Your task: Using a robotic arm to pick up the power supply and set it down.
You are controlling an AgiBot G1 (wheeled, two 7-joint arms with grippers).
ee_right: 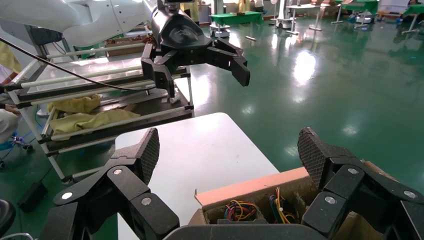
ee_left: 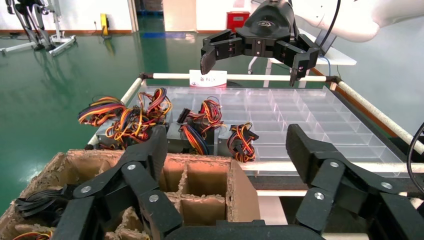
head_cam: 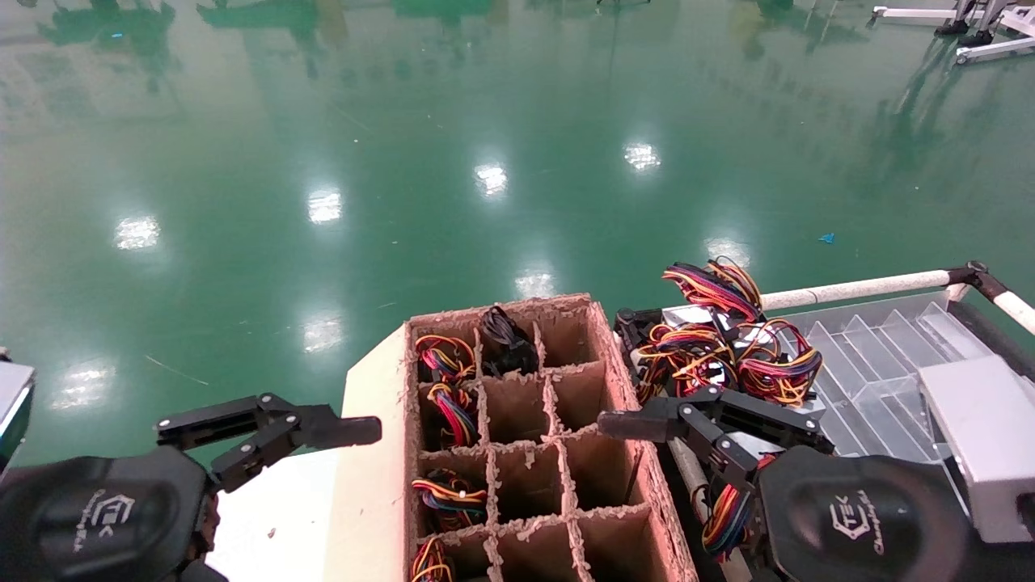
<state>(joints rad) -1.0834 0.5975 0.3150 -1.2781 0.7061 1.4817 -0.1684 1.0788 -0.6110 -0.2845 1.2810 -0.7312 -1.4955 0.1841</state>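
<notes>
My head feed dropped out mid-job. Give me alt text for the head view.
Both tools hang open and empty on either side of a divided cardboard box, the left tool over a white table, the right tool at the box's right wall. Several box cells hold wire bundles; beyond the right tool, power supplies with red, orange and yellow wires lie piled on a clear tray.

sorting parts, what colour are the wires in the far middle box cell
Black wires, unlike the red, orange, yellow bundles nearby; head view shows it best.
</notes>
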